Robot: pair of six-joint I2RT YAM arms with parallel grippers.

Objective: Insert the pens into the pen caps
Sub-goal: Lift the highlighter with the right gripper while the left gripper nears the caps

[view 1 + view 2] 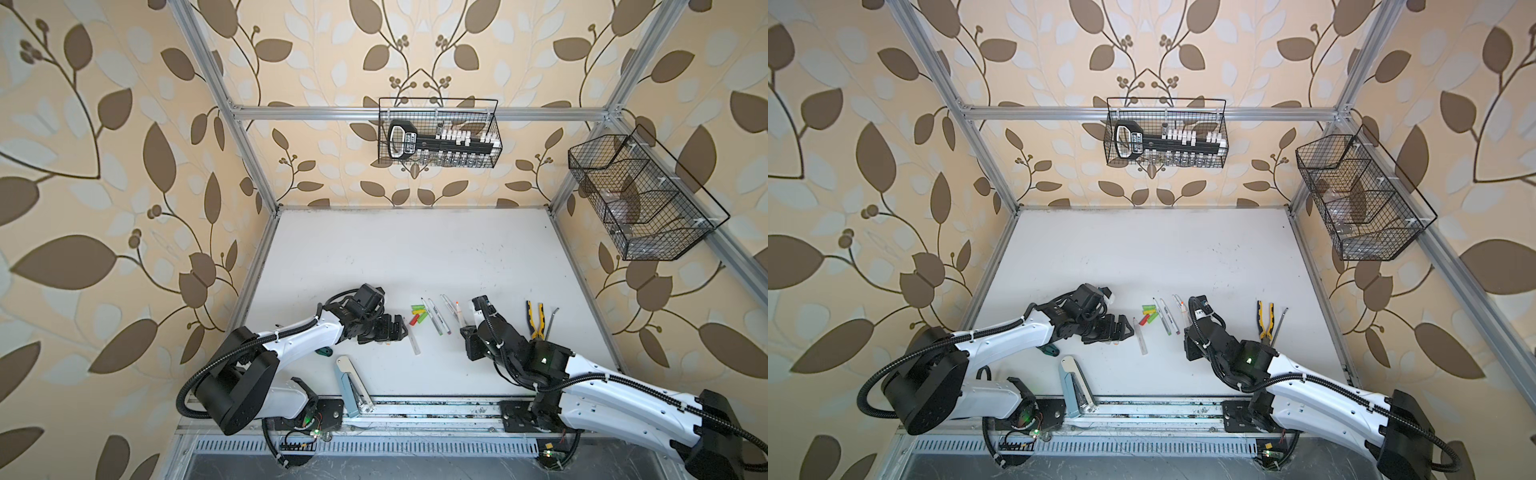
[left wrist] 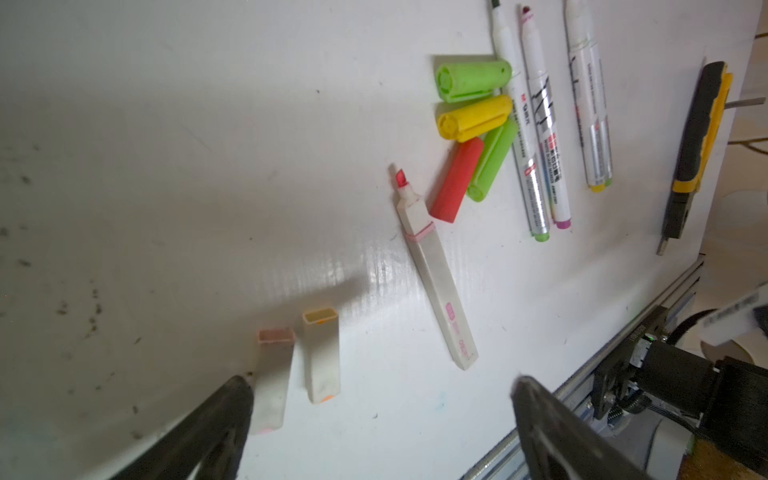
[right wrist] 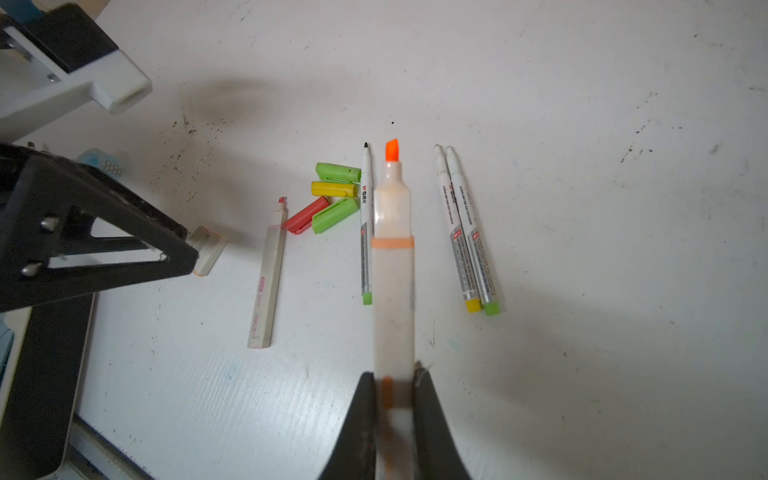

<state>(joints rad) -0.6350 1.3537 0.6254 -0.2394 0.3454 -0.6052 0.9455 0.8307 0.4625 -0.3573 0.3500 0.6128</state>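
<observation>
Pen in my right claw (image 3: 393,374): the orange highlighter (image 3: 392,266), clenched by its tail end, tip pointing away from me and clear of the table (image 3: 582,208), so the whole front is free to slide into a cap
Left claw (image 2: 380,380): released, jaws spread wide, hanging low over the two whitish caps; one finger is close beside the pink-rimmed cap (image 2: 272,382) and I cannot tell whether it touches
Cap I want: the orange-rimmed cap (image 2: 321,361), lying flat just beside the pink-rimmed one, mouths facing the same way; its colour matches my pen
Other pens: the pink highlighter (image 2: 436,282) lies uncapped near those caps; the slim markers (image 2: 540,124) lie further on, all bare-tipped
Coloured caps (image 2: 473,116): green, yellow and red, huddled against the nearest slim marker, none fitted
Step, as I judge it: the open claw should close on the orange-rimmed cap and present its mouth
Risk: the neighbouring cap is so close that a wide grab may take both
</observation>
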